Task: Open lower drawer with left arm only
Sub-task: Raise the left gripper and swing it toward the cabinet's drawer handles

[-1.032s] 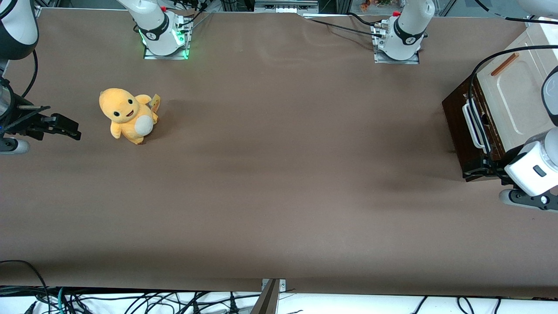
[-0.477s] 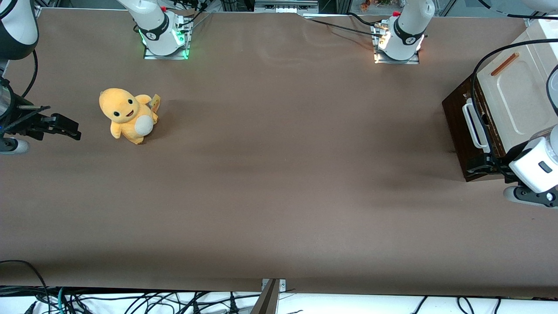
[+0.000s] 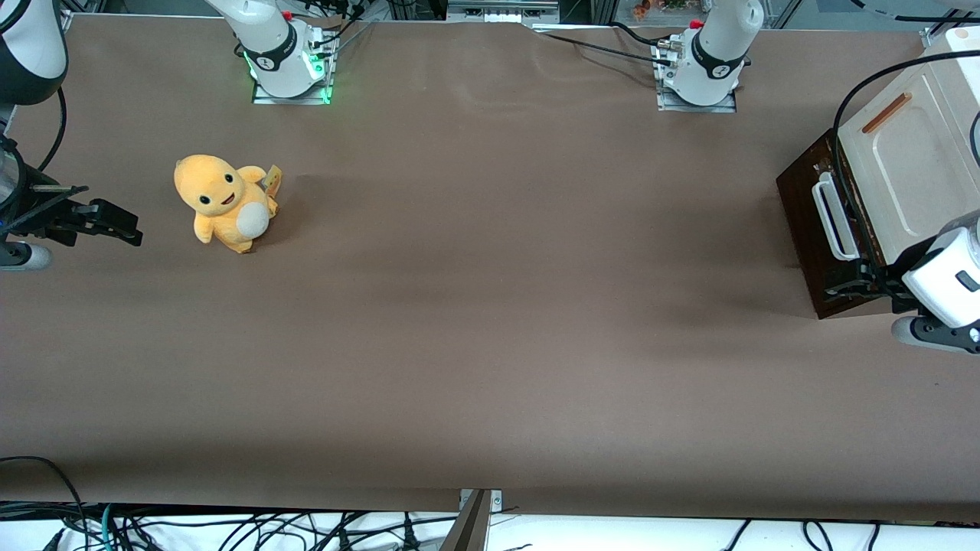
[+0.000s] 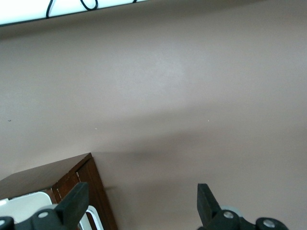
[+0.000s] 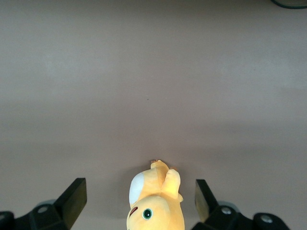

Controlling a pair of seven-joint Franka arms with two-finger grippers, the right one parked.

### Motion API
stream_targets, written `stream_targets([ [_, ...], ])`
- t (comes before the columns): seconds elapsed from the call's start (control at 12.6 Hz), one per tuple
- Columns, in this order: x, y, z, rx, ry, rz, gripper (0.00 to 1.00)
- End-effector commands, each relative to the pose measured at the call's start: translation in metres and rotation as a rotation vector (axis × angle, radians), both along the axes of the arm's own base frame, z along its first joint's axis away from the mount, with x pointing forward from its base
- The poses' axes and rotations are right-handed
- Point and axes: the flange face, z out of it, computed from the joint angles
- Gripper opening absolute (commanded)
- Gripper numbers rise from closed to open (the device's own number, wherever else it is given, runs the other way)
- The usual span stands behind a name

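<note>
The lower drawer (image 3: 821, 229) sits at the working arm's end of the counter (image 3: 490, 306), under the cream panelled front (image 3: 903, 164) with its thin orange-brown handle (image 3: 886, 112), and its dark brown front carries a white loop handle (image 3: 833, 216). The hand (image 3: 846, 283) of the left arm (image 3: 945, 291) is at the corner of this drawer that is nearer to the front camera, just beside the near end of the white loop handle; I cannot tell from the front view if it touches the wood. In the left wrist view the hand (image 4: 139, 203) has its two fingers (image 4: 76, 201) standing wide apart, with nothing between them, and the brown corner of the lower drawer (image 4: 72, 175) lies close to one finger, with a piece of the white handle (image 4: 88, 215) next to it. Compared with one second ago, the hand has moved slightly away from the near corner of the drawer, the white wrist body has gone up and more to the edge of the view, and the black cable (image 3: 842, 153) now crosses the drawer front in a slightly different line. The drawer front itself stays at the same place below the cream front. A yellow plush toy (image 3: 223, 201) stands well apart from the drawer, toward the parked arm's end of the counter.
</note>
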Motion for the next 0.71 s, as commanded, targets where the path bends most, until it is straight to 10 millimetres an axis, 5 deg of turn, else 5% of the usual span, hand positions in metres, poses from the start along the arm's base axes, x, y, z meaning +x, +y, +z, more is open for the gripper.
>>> stream_targets([
  [0.0,-0.018,-0.004,0.002,0.001,0.016,-0.019,1.00],
  [0.16,-0.024,-0.007,-0.002,0.005,0.004,-0.016,1.00],
  [0.4,-0.041,-0.050,-0.022,0.178,0.024,0.080,1.00],
  [0.64,-0.054,-0.068,-0.034,0.208,0.042,0.132,1.00],
])
